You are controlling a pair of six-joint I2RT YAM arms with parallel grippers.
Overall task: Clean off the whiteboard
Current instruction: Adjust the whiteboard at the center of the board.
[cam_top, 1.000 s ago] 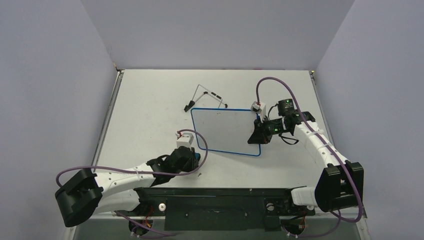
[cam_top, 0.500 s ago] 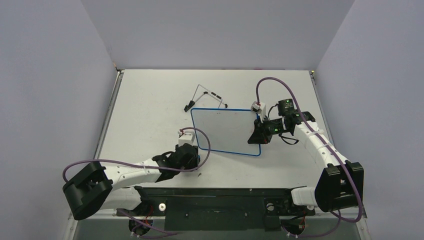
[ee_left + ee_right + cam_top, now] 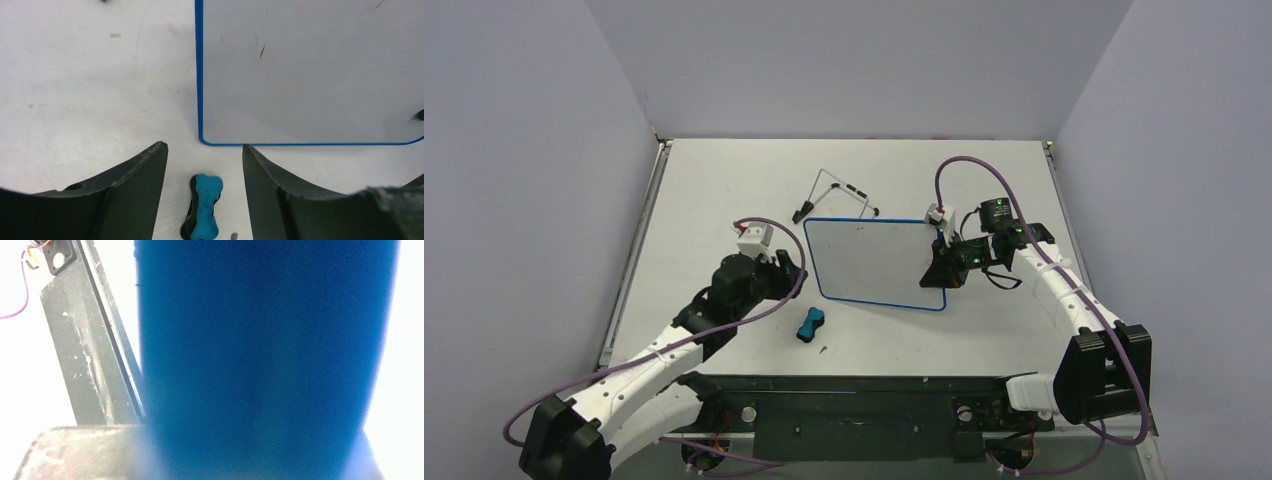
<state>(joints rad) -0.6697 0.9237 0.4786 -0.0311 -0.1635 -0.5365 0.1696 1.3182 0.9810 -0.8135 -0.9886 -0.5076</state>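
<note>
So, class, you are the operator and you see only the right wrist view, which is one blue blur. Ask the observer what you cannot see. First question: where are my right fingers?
Observer: The right fingers are shut at the right edge of the whiteboard, which they hold up above the table.
Operator: Where is the eraser?
Observer: The eraser lies on the table just off the board's near left corner, and nothing is holding it.
Operator: And the left fingers?
Observer: The left fingers are open and empty, beside the board's left edge.
</note>
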